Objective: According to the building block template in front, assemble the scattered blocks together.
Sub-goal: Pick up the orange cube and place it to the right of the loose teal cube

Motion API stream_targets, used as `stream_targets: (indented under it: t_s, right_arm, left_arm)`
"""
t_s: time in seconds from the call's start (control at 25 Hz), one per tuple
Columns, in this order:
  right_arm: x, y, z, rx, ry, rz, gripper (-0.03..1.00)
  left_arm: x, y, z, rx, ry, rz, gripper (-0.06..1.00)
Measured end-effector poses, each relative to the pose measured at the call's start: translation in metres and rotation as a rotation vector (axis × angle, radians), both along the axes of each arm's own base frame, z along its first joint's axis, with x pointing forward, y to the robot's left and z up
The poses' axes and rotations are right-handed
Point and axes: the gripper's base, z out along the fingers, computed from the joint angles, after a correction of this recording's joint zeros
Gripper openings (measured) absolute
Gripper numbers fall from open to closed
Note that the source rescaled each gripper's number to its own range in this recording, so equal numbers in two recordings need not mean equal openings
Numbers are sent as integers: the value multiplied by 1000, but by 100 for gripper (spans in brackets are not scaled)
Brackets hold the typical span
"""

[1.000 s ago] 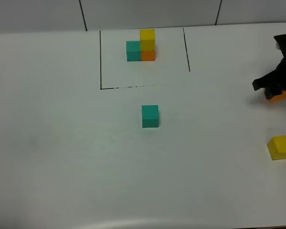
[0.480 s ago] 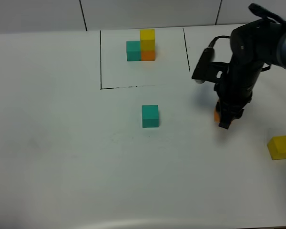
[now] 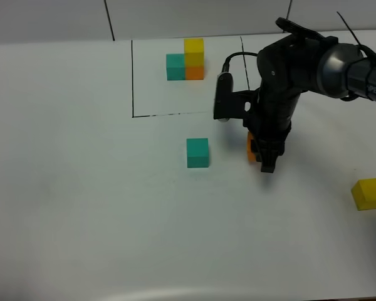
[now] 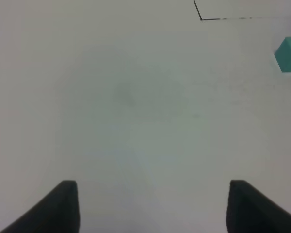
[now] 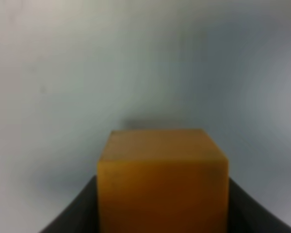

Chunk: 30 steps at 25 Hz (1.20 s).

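Observation:
The building block template [image 3: 187,59], teal beside orange with yellow on top, stands inside a black outline at the back. The loose teal cube [image 3: 197,152] sits mid-table and shows at the edge of the left wrist view [image 4: 288,53]. My right gripper [image 3: 263,157] is shut on the orange cube [image 3: 251,148], a short way right of the teal cube; the right wrist view shows that orange cube [image 5: 162,179] filling the space between the fingers. The yellow cube [image 3: 370,193] lies alone at the far right. My left gripper [image 4: 153,208] is open over bare table, holding nothing.
The black outline [image 3: 133,81] marks off the template's area at the back of the white table. The right arm's body and cable [image 3: 288,75] hang over the outline's right line. The left arm is outside the exterior high view.
The right arm has carried the orange cube from the far right edge leftward to just right of the teal cube. The teal and yellow cubes have stayed put.

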Motion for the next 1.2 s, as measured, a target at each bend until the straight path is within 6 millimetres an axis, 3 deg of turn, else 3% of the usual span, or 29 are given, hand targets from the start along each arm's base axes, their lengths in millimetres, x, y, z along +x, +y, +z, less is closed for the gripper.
stream_targets:
  t_s: [0.36, 0.56, 1.2]
  right_arm:
    - [-1, 33, -14, 44, 17, 31, 2]
    - [2, 37, -28, 60, 18, 25, 2]
    - [-3, 54, -30, 83, -18, 93, 2]
  left_arm:
    - [0, 0, 0, 0, 0, 0, 39]
    - [0, 0, 0, 0, 0, 0, 39]
    - [0, 0, 0, 0, 0, 0, 39]
